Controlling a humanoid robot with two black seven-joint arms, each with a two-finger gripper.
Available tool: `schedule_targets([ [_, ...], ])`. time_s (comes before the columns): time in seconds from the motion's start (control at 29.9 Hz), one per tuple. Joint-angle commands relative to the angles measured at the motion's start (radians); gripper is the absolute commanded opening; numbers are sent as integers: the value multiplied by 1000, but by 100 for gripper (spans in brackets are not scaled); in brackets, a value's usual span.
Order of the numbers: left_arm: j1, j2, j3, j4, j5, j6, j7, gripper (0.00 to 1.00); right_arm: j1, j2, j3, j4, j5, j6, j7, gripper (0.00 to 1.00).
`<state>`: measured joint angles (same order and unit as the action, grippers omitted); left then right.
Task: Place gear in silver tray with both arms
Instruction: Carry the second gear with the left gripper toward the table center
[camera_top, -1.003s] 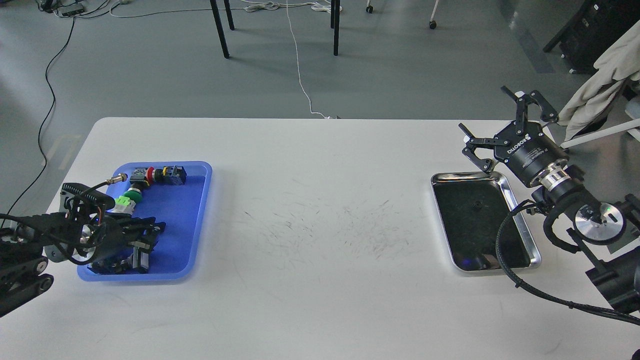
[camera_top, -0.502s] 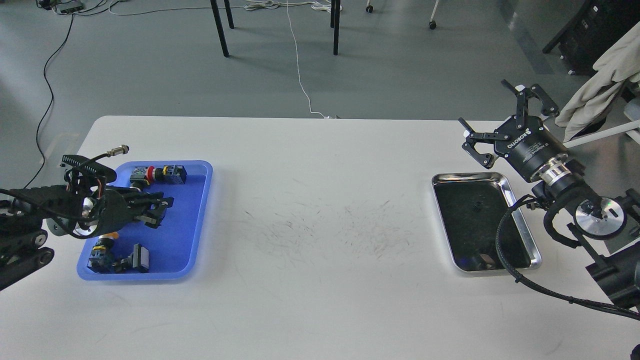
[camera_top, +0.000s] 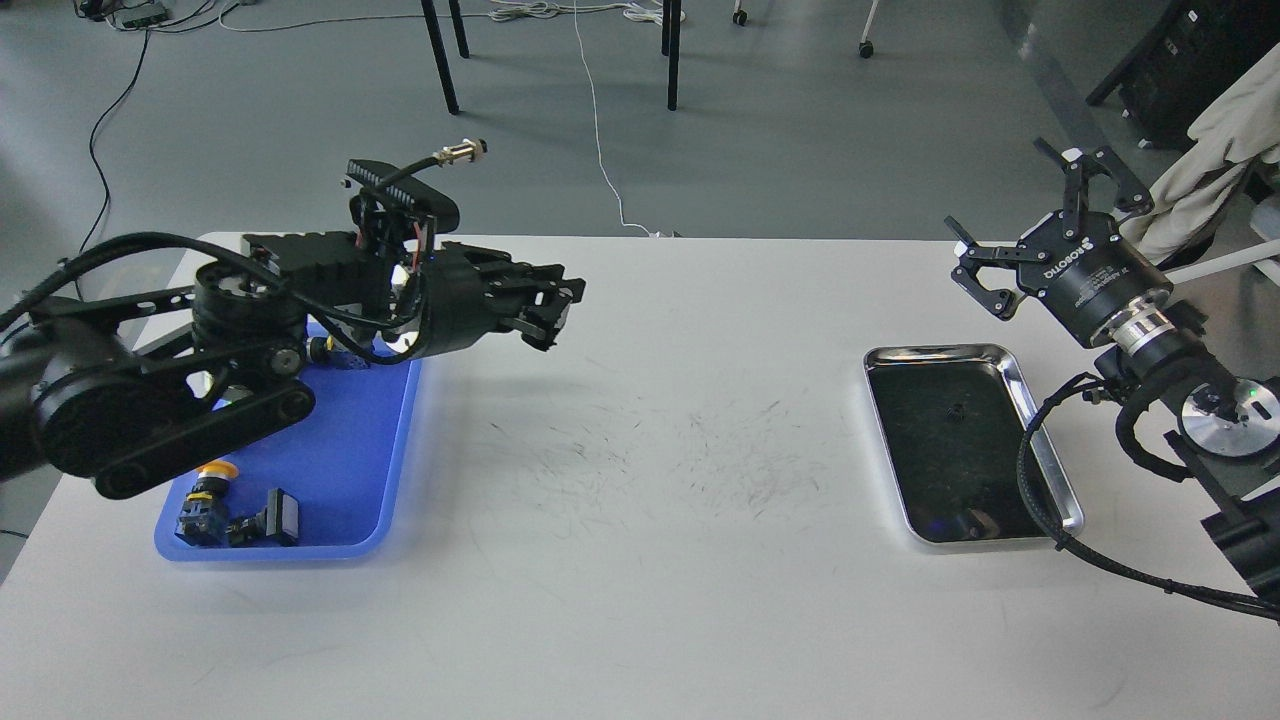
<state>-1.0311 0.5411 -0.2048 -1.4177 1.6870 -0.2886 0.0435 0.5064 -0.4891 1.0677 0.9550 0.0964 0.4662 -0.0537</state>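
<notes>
The silver tray (camera_top: 935, 350) lies at the right of the white table; its dark bottom holds only a small dark speck. My left gripper (camera_top: 558, 308) hangs above the table just right of the blue tray (camera_top: 345, 470), pointing right. Its dark fingers lie close together, and I cannot tell whether anything is held between them. No gear shows clearly anywhere. My right gripper (camera_top: 997, 185) is open and empty, raised above the table's far edge behind the silver tray's back right corner.
The blue tray holds a yellow-capped push button (camera_top: 212, 472) and a black part (camera_top: 277, 515) at its near end; the left arm hides its far end. A black cable (camera_top: 1040, 530) crosses the silver tray's right side. A scuffed stretch of table (camera_top: 650, 470) separates the trays.
My left arm rose out of the blue tray and swung up and to the right, past the tray's right rim. My right gripper shifted slightly right and up, staying open.
</notes>
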Motion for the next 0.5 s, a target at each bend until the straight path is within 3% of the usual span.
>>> schedule_targets([
  [0.0, 23, -148, 28, 72, 34, 3, 32, 0, -2, -14, -2, 2, 0, 0, 0, 98],
  [0.23, 114, -334, 65, 236, 97, 11, 29, 0, -5, -19, -3, -1, 0, 0, 0, 98],
  [0.47, 175, -512, 67, 278, 152, 12, 38, 0, -6, -17, -2, 1, 0, 0, 0, 98],
])
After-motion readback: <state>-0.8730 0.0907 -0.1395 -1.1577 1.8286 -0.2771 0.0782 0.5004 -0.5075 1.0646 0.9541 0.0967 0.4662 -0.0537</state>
